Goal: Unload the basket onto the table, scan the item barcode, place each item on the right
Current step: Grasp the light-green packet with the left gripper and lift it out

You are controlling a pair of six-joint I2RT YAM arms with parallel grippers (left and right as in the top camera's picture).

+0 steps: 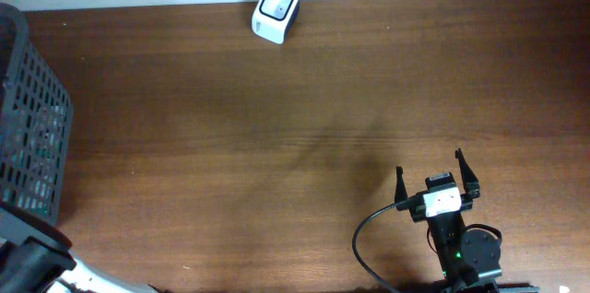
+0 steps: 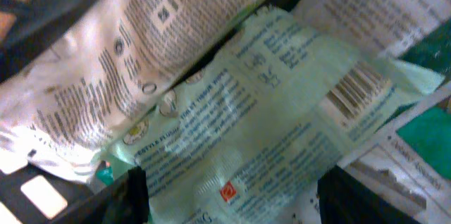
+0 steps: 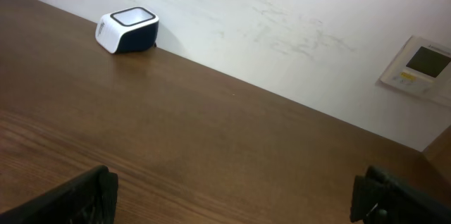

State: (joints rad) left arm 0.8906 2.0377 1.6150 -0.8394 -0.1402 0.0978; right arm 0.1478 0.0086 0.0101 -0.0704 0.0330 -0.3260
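Presently, item for scanning: pale green packet [image 2: 246, 132], a crinkled, glossy plastic wrapper densely printed with small text, bearing a small red mark near its lower edge and a barcode [image 2: 351, 90] on its upper right, face up towards the wrist camera. Location: lying tilted among other goods in the black mesh basket [image 1: 37, 127] at the table's left edge, partly tucked under a white printed packet [image 2: 120, 62] (further printed wrappers crowd its right side). Left gripper [image 2: 236, 178]: down inside the basket, jaws apart with one finger on either side of the green packet; no firm clamp is evident, so the pick-up reads as not yet made. Right gripper [image 1: 431, 171]: spread wide and empty, parked well above the wooden table [image 1: 277, 146] near its front edge. Barcode scanner [image 1: 275, 10]: small white unit with a dark window, standing at the far edge against the wall, well apart from basket and both arms. Progress: early; nothing scanned. Outstanding: grip the packet, lift it clear, carry it over, present the barcode to the scanner window.
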